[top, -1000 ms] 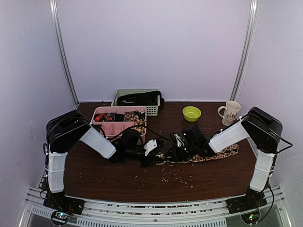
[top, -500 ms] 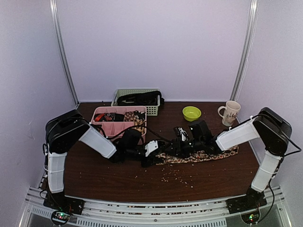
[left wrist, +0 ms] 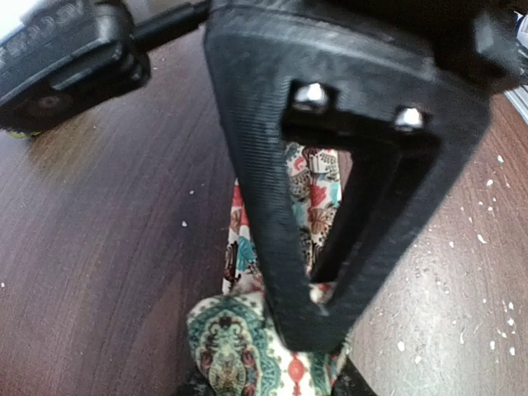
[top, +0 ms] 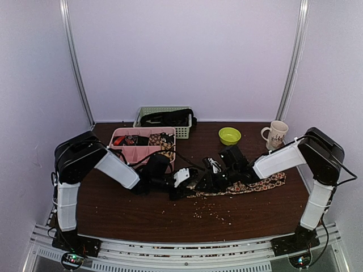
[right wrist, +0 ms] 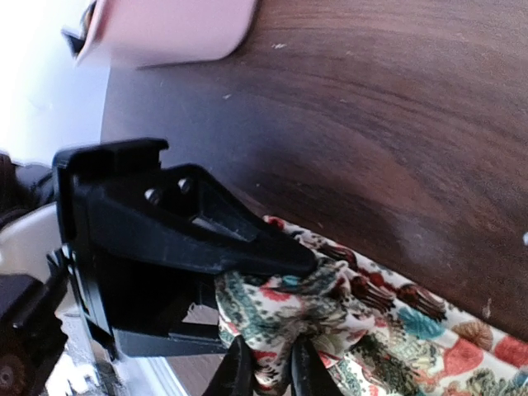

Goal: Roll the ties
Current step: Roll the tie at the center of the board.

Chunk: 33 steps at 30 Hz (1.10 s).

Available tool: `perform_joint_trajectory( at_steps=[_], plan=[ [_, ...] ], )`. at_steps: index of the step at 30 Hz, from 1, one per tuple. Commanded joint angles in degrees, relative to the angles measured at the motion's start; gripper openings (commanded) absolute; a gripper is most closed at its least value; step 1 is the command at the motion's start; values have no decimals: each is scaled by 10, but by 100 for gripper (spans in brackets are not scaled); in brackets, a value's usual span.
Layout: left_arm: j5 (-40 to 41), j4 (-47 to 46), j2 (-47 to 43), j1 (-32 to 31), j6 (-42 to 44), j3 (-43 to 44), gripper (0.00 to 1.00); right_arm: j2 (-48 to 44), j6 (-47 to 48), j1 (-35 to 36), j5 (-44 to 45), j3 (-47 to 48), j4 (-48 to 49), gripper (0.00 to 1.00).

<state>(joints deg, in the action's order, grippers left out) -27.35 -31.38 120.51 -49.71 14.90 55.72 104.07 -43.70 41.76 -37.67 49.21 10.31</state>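
A patterned tie (top: 249,186), cream with teal and red motifs, lies across the middle of the table with its left end bunched up. My left gripper (top: 182,182) is shut on that bunched end (left wrist: 219,346), which fills the space between its fingertips (left wrist: 268,384). My right gripper (top: 209,180) meets it from the right, and its big black finger (left wrist: 330,165) crosses over the tie. In the right wrist view my right gripper (right wrist: 268,371) is shut on a fold of the tie (right wrist: 388,330), right beside the left gripper's finger (right wrist: 165,223).
A pink tray (top: 136,152) holding rolled fabric stands behind the left arm, with a green basket (top: 181,133) behind it. A green bowl (top: 229,136) and a mug (top: 277,135) sit at the back right. Crumbs (top: 212,211) dot the near table.
My right gripper opened and lifted back to the right, then came down to the left again and closed on the tie's bunched end. The left gripper kept its hold.
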Motion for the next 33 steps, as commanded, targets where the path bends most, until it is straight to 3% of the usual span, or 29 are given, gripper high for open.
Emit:
perform_joint_trajectory(
  at_steps=[1,11,14,27,33],
  plan=[
    [39,117,18,13,17,-25,37,11,31,-2,17,18,-42,0],
    [-6,-61,-50,19,-33,-94,85,20,28,-30,9,-23,-7,0],
    [-1,-91,-33,13,-42,-88,90,28,24,-36,9,-36,4,0],
    [8,-83,43,-17,-37,20,86,19,16,-39,9,-65,25,0],
    [-24,25,51,-18,10,50,61,-2,7,-38,-2,-70,39,0]
  ],
)
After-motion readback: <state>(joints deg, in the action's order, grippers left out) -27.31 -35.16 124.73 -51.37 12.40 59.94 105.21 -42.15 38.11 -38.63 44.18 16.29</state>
